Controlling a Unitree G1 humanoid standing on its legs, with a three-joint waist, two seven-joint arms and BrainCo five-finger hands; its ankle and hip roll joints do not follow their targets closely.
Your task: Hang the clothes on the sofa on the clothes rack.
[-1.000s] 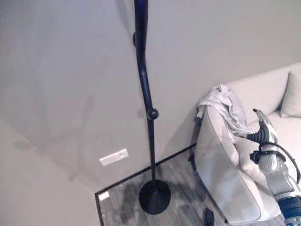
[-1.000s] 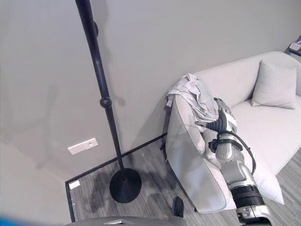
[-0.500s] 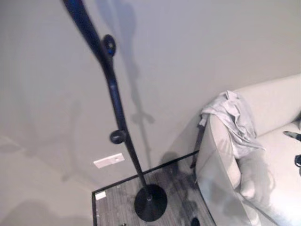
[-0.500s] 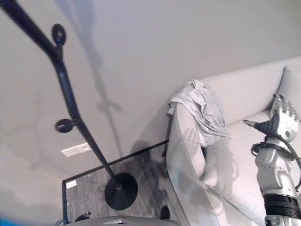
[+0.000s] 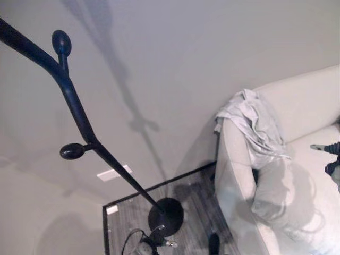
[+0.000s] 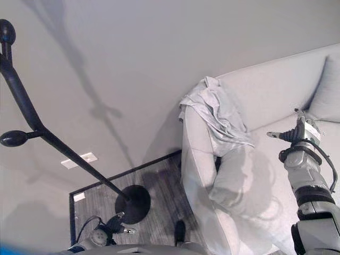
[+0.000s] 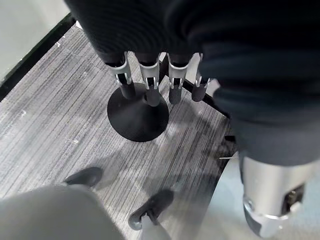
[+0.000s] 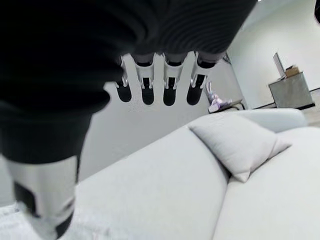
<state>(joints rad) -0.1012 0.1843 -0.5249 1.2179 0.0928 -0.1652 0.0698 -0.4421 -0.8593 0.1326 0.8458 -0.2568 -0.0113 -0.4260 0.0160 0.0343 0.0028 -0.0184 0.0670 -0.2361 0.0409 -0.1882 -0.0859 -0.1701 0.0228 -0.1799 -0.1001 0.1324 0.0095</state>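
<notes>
While clothes [image 6: 215,117] drape the sofa [image 6: 276,90] arm, right hand [image 6: 298,133] spread, empty, left hand [image 7: 150,82] relaxed

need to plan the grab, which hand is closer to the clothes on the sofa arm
Right. The right hand is raised over the sofa seat near the clothes, fingers open and empty. The left hand hangs over the rack base.

Right hand [image 6: 302,135]: silver fingers [image 8: 147,86] with dark tips; dark ribbed cover over wrist; silver-grey forearm; left hand [image 7: 165,75] alike.

clothes rack [image 5: 79,114]: top cut off | sofa [image 6: 276,95]: right end cropped, apparently
</notes>
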